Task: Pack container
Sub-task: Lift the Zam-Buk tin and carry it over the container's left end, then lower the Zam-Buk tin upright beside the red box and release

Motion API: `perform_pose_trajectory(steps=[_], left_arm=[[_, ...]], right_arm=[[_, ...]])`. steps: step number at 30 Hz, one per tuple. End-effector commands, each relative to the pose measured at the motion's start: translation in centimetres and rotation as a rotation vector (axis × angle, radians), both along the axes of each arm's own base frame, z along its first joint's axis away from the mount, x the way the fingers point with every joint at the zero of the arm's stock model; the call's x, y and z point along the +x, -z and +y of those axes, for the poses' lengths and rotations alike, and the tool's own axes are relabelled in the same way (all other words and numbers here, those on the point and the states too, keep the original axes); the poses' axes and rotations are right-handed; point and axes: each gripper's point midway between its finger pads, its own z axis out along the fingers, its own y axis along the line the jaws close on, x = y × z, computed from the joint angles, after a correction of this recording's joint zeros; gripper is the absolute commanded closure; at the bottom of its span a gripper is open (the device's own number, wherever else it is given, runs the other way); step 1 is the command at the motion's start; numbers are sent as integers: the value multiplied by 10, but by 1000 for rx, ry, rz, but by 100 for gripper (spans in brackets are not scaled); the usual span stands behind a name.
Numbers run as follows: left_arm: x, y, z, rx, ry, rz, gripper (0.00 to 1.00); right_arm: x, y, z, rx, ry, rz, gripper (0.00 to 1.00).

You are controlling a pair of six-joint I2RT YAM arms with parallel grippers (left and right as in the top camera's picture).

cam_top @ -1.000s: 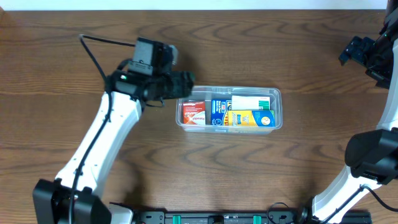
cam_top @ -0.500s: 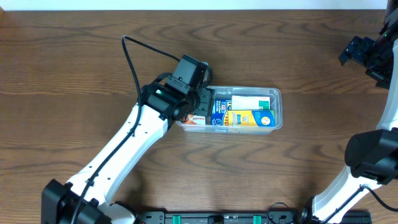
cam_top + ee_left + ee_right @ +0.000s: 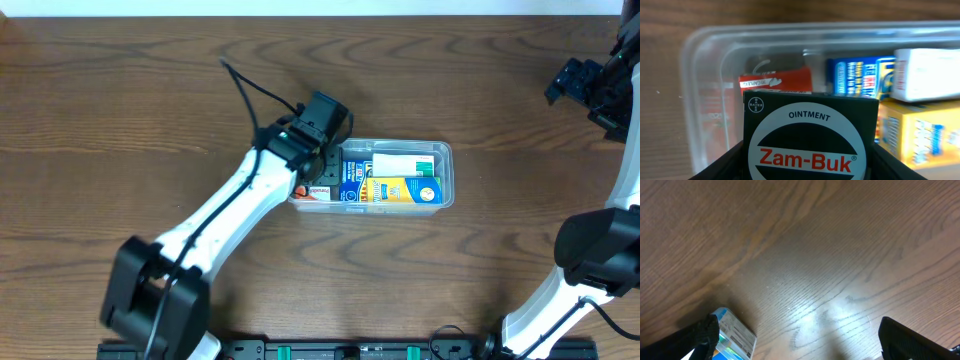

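Note:
The clear plastic container point(image 3: 447, 172) lies at the table's middle and holds several small boxes: a red and white one point(image 3: 313, 191), a blue one point(image 3: 351, 176), a white one point(image 3: 406, 162) and a yellow one point(image 3: 406, 190). My left gripper point(image 3: 320, 158) is over the container's left end, shut on a dark green Zam-Buk ointment box point(image 3: 810, 135). In the left wrist view the container point(image 3: 702, 47) lies just beyond that box. My right gripper point(image 3: 582, 86) is open at the far right, well away from the container.
In the right wrist view a small blue and white box point(image 3: 732, 335) in the clear container shows by my right gripper's point(image 3: 807, 342) left finger. The table's back edge runs along the top of the overhead view.
My left arm has swung right, carrying the Zam-Buk box from left of the container to over its left end. The right arm has not moved.

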Motion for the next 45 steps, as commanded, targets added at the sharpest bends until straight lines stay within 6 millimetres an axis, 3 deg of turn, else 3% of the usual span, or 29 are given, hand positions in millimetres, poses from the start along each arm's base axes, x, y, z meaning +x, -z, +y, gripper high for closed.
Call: perform_pose_trajectory(steps=[1,6,16,17,19,31,35,45], left_arm=[[0,18,2,34,-31,40,42],[-1,34,3,58,-31,75,42],[0,35,2,56,-31,71,41],[0,35,2,56,-31,71,32],[0,35,2,56,-31,71,27],[4,33,1,46,-33,56,25],[10,21,-4,19,-31,24,25],[18,-50,-15,-78,16,-118,26]], right_arm=[[0,-2,-6,-17,0,-3,1],[0,-2,-6,-17,0,-3,1],[0,-2,-6,-17,0,-3,1],[0,-2,-6,-17,0,-3,1],[0,-2,-6,-17,0,-3,1],[0,-2,-6,-17,0,-3,1],[0,-2,-6,-17,-1,-3,1],[0,-2,-6,-17,-1,-3,1]])
